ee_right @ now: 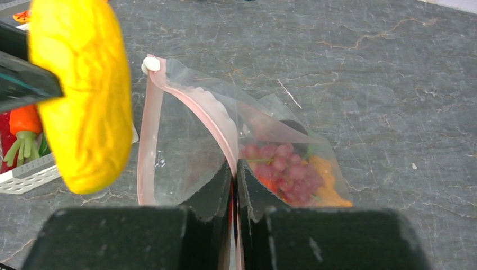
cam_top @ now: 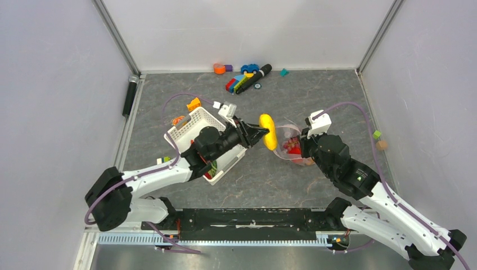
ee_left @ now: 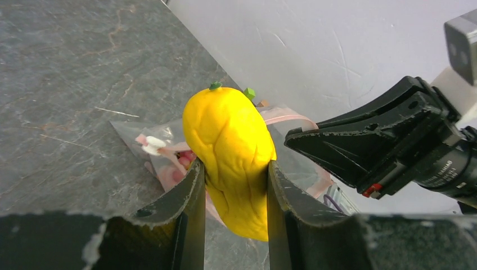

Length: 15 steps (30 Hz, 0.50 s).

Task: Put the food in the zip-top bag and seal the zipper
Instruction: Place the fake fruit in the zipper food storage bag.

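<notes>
You are hovering the mango (ee_right: 84,95) beside the mouth of the zip-top bag (ee_right: 180,140).
Your left jaws are clamping it; your right jaws are pinching the zipper (ee_right: 197,97), propping it open on the bench (cam_top: 315,101). Releasing off-centre is risking a rim bounce.

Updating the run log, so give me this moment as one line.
left gripper: shut on mango | right gripper: shut on zip-top bag, mouth open | inside: grapes | zipper: unsealed
</notes>
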Available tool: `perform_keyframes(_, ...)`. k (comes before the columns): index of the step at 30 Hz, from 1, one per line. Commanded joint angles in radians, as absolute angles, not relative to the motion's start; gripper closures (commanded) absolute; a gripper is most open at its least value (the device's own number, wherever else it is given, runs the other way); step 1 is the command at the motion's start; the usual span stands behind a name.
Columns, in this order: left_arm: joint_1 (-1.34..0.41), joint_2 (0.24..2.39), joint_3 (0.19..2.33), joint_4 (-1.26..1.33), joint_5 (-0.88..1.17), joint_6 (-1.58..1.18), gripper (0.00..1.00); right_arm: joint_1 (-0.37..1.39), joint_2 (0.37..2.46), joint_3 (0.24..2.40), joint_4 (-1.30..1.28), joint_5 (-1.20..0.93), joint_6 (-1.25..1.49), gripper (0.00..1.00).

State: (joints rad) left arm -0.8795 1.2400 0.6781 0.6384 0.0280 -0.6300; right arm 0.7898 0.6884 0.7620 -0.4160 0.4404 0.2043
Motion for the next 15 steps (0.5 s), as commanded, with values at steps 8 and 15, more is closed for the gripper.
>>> perform_keyframes(8, -0.976, 1.411, 0.819, 0.727, -0.054, -0.538, 0.98, 0.792, 0.669, 0.761, -0.386, 0.42, 0.206, 0.9)
perform_keyframes(15, -1.005, 1.472, 0.851, 0.704, -0.094, -0.524, 0.93, 0.792, 0.663, 0.756, -0.385, 0.422, 0.205, 0.89)
